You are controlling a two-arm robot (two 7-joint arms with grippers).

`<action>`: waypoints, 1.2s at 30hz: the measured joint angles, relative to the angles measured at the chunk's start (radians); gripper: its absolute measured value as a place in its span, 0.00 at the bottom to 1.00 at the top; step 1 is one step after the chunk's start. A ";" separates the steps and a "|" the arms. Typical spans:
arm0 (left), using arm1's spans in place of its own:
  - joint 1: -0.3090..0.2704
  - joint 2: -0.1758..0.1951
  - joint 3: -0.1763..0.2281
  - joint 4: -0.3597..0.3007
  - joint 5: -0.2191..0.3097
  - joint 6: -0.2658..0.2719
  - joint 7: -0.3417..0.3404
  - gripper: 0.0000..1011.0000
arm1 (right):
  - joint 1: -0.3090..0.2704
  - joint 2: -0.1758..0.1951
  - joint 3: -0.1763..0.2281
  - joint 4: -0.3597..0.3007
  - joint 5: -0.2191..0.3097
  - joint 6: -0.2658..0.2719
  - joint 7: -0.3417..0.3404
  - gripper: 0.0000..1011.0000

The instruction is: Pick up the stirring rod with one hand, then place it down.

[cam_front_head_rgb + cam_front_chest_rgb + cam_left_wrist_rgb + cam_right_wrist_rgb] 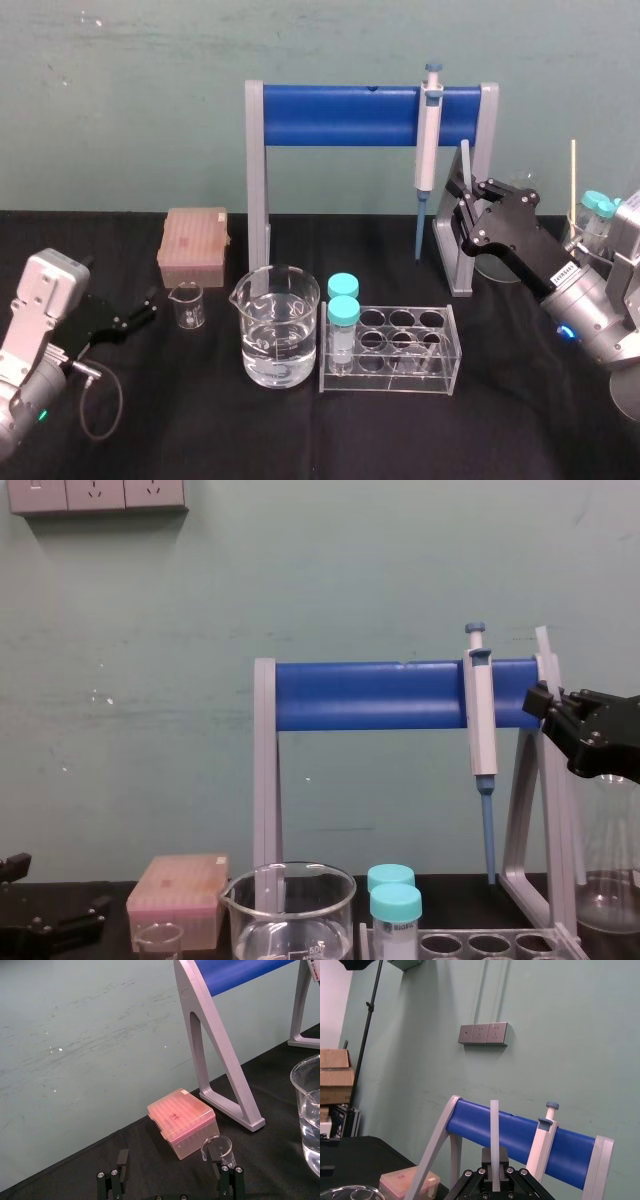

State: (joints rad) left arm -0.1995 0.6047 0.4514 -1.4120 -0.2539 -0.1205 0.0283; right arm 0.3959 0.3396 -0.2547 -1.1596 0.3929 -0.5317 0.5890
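2 tubes (343, 312) in rack (452, 347), water (279, 358) in beaker (302, 296), stirring rod (465, 160) aloft

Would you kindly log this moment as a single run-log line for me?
right end effector: shut on thin translucent glass stirring rod, upright, raised near grey-and-blue stand | left end effector: open, parked by small clear glass beaker

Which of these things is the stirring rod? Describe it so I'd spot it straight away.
Find the grey stand with the blue bar at the back. At its right leg, beside the hanging pipette, the right gripper holds the stirring rod upright. It is a plain, thin, whitish see-through stick, with none of the pipette's thick body or blue tip.
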 joint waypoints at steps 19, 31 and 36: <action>0.000 0.000 0.000 0.000 0.000 0.000 0.000 0.99 | 0.000 0.000 0.000 0.000 0.000 0.000 0.000 0.07; 0.000 0.000 0.000 0.000 0.000 0.000 0.000 0.99 | 0.000 0.000 0.000 0.000 0.000 0.000 0.000 0.07; 0.000 0.000 0.000 0.000 0.000 0.000 0.000 0.99 | 0.000 0.000 0.000 0.000 0.000 0.000 0.000 0.07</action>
State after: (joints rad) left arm -0.1995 0.6047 0.4514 -1.4120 -0.2539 -0.1205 0.0283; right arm 0.3959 0.3396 -0.2547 -1.1596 0.3930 -0.5317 0.5890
